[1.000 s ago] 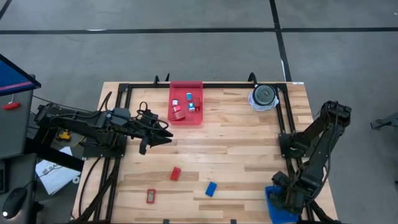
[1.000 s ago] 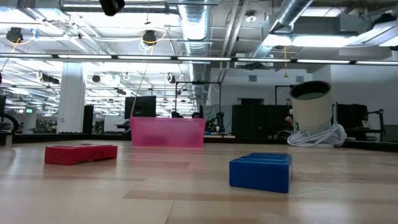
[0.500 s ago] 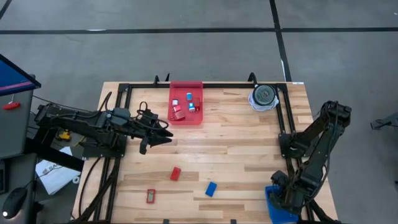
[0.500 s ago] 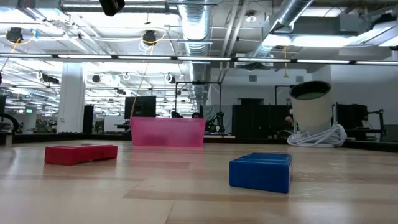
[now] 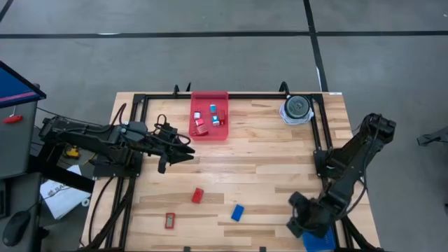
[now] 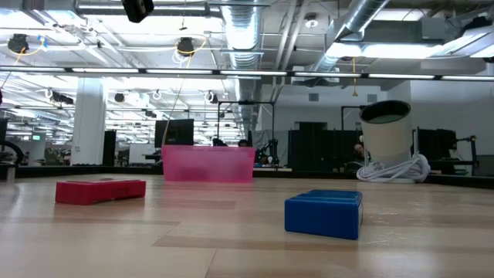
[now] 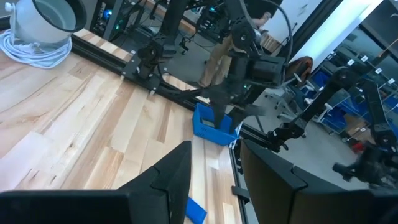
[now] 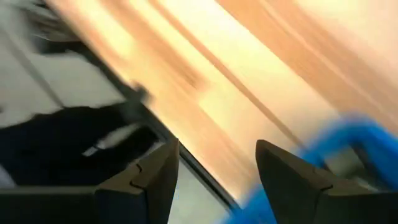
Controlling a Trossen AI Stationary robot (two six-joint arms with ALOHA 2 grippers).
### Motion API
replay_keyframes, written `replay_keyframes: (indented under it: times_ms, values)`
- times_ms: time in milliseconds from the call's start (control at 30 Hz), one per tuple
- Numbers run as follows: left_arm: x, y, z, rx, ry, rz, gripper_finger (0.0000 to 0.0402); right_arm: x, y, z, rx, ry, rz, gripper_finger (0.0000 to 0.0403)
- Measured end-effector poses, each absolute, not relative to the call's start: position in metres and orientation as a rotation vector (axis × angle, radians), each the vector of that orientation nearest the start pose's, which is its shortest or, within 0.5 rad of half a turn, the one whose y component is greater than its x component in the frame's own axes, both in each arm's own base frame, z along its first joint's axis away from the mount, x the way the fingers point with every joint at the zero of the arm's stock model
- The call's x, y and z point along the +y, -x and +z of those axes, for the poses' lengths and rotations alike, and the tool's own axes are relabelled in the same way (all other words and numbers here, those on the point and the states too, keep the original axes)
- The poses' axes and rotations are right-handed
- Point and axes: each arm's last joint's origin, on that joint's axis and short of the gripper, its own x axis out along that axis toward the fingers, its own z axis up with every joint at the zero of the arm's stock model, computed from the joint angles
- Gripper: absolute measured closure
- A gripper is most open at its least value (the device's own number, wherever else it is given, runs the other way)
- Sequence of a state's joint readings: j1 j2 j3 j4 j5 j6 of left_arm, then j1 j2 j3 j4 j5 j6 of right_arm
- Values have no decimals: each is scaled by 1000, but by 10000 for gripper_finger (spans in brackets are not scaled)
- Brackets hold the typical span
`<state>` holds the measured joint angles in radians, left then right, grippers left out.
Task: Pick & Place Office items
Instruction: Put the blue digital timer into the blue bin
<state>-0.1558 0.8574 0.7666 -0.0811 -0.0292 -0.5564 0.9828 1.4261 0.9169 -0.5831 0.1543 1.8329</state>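
hovering over the near right corner of the table (image 5: 266, 175), the right gripper (image 5: 297, 222) hung just beside the blue tray (image 5: 316, 241) with its fingers apart and nothing between them; its wrist view showed only bare wood and a blue edge in the gap. that spot reads as a turn away from the tray toward the loose pieces, probably because the blue block (image 5: 237, 212) lay nearest it and seems meant for the tray of its own colour. the left gripper (image 5: 187, 154) waited over the left-middle of the table, pointing toward the centre, its fingers parted and empty, well clear of the other arm's path. three office items lay loose along the near side: a red block (image 5: 197, 195) toward the middle, a smaller reddish piece (image 5: 169, 221) closer to the near edge, and the blue block between them and the right arm, all well apart from each other. the red tray (image 5: 209, 101) sat against the far rail with several small red, blue and pale pieces inside, likely sorted there by colour or kind. a grey-and-white round object (image 5: 297, 108) with coiled cable stood at the far right corner, out of the way.
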Motion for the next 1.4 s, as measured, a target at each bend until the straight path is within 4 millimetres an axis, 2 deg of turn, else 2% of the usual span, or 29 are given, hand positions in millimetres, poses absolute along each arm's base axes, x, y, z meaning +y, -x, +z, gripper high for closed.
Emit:
replay_keyframes:
  times_ms: [167, 367, 533, 633, 867, 967, 1200, 1400]
  values:
    - [-29, -190, 324, 202, 538, -75, 266, 212, -182, 219, 1036, -848, -132, 198]
    - [-29, -190, 324, 202, 537, -75, 266, 194, -219, 230, 832, -385, 171, 198]
    - [-29, -190, 324, 201, 537, -75, 266, 174, -245, 238, 673, -33, 307, 198]
    - [-29, -191, 323, 204, 537, -74, 266, 159, -257, 240, 627, 111, 361, 198]
    - [-30, -194, 321, 217, 535, -70, 266, 126, -277, 243, 585, 216, 469, 198]
    - [-30, -196, 321, 215, 535, -71, 266, 120, -287, 247, 567, 236, 492, 198]
    - [-30, -199, 318, 228, 532, -53, 266, 136, -324, 257, 573, 313, 589, 198]
    - [-30, -199, 317, 233, 535, -50, 266, 151, -347, 242, 776, 406, 650, 198]
